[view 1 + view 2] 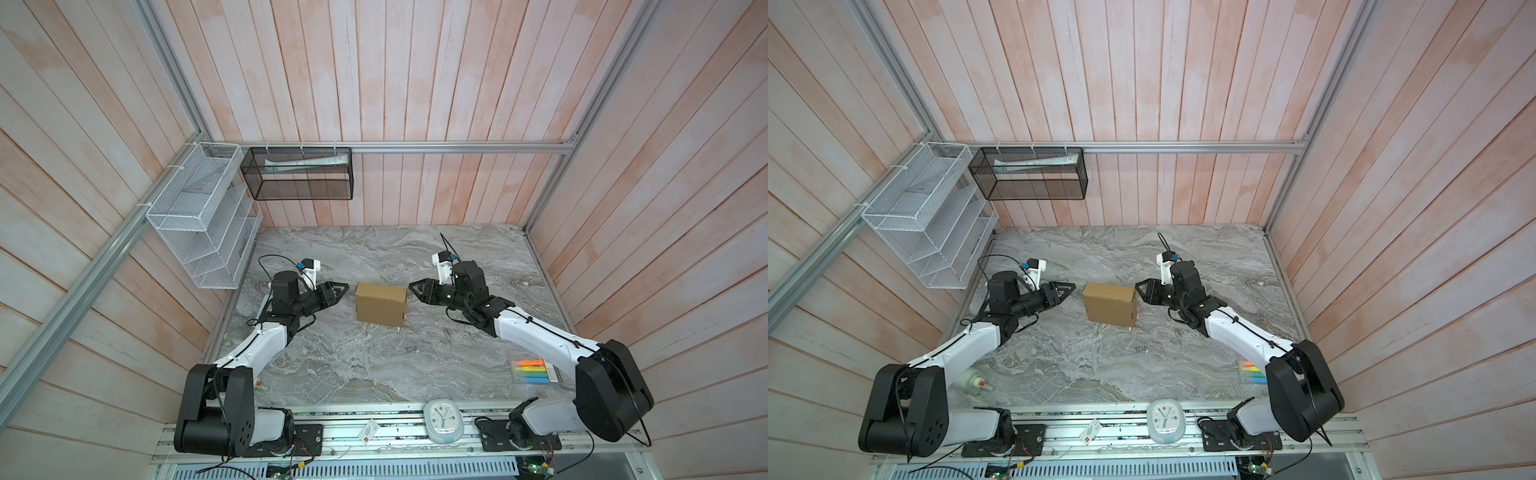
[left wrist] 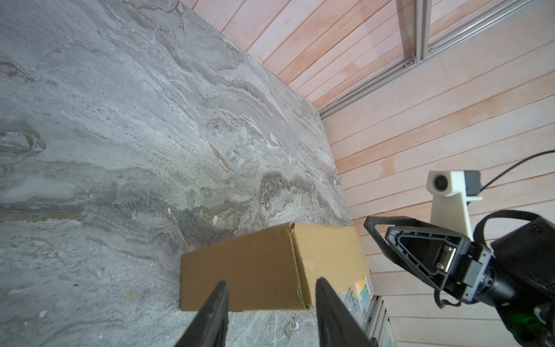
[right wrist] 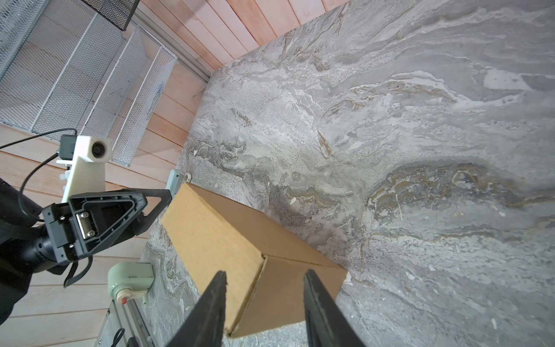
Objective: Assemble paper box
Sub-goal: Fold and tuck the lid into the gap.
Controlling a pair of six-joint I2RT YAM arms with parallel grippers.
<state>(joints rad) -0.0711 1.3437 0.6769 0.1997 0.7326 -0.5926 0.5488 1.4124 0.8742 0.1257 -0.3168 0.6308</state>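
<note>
The paper box (image 1: 380, 305) (image 1: 1109, 307) is a closed brown cardboard box lying on the marble table (image 1: 374, 370), between my two arms. In both top views my left gripper (image 1: 344, 289) (image 1: 1072, 286) points at the box's left side, a short gap away. My right gripper (image 1: 412, 286) (image 1: 1138, 286) points at its right side, its tips close to the box's far right corner. In the left wrist view the left gripper (image 2: 271, 281) is open, and the box (image 2: 255, 270) lies just beyond its tips. In the right wrist view the right gripper (image 3: 265, 272) is open in front of a corner of the box (image 3: 216, 234). Neither holds anything.
A white mesh rack (image 1: 199, 232) hangs on the left wall and a black mesh basket (image 1: 299, 174) on the back wall. A pack of coloured markers (image 1: 536, 370) lies near the right arm. A small clock (image 1: 440, 419) sits on the front rail. A bottle (image 1: 971, 380) lies by the left arm.
</note>
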